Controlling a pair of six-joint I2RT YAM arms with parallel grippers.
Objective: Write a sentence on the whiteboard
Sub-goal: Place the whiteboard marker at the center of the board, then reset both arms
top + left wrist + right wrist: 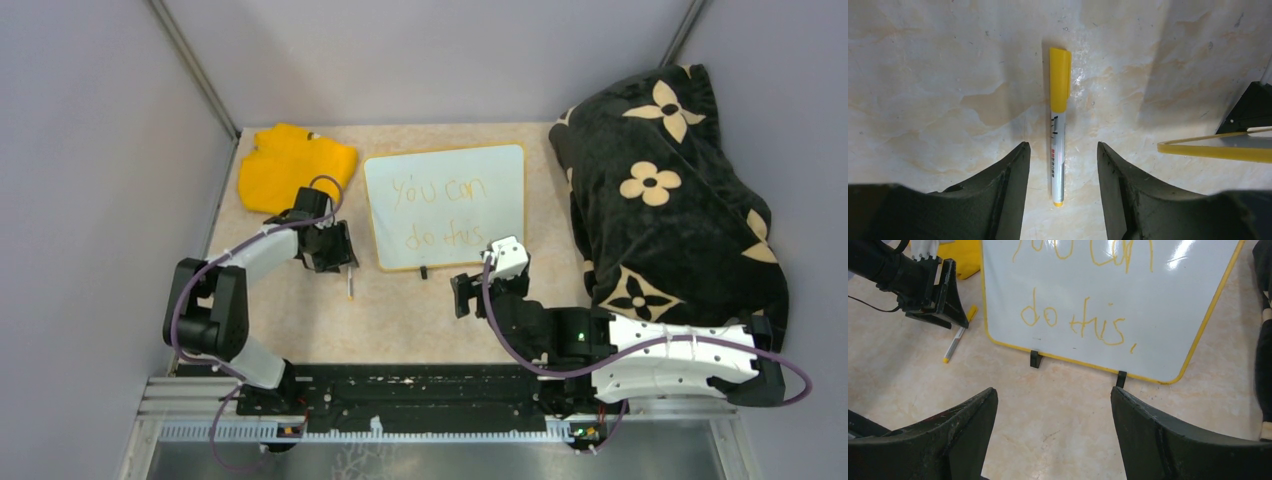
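Note:
The whiteboard (445, 205) lies flat at the back middle of the table. The sentence (445, 237) "you can do this" runs across it in two yellow-orange lines, its lower line clear in the right wrist view (1100, 329). A silver marker with a yellow cap (1058, 130) lies on the table left of the board. My left gripper (1063, 145) hovers over the marker's capped half, open, its fingers on either side without touching it. My right gripper (1054, 390) is open and empty just in front of the board's near edge.
A yellow cloth (293, 165) lies at the back left. A black blanket with cream flowers (670, 190) is heaped along the right side. The board rests on two small black feet (1034, 359). Grey walls close in the left, back and right.

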